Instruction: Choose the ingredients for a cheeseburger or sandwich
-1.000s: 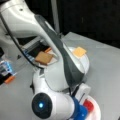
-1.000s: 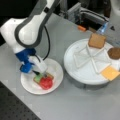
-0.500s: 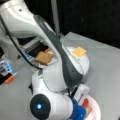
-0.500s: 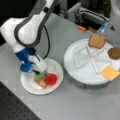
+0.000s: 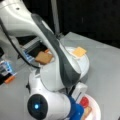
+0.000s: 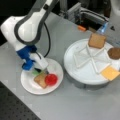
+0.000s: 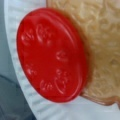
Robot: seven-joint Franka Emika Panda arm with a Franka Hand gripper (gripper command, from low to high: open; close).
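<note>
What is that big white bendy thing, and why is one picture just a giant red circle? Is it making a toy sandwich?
The white bendy thing is a robot arm. At its end is a gripper, its blue-and-white hand, hanging low over a small paper plate.

Two pictures come from cameras standing off the arm. The third comes from a camera on the arm's wrist looking down at a slant, so everything looks huge.

The giant red circle is a toy red disc. It lies partly on a toast square, and partly on the plate. In a front view you see a bit of green beside the toast, right at the gripper.

The big round tray holds spare pieces: another toast square, a brown round piece and a yellow cheese square.

I cannot see anything held.
</note>
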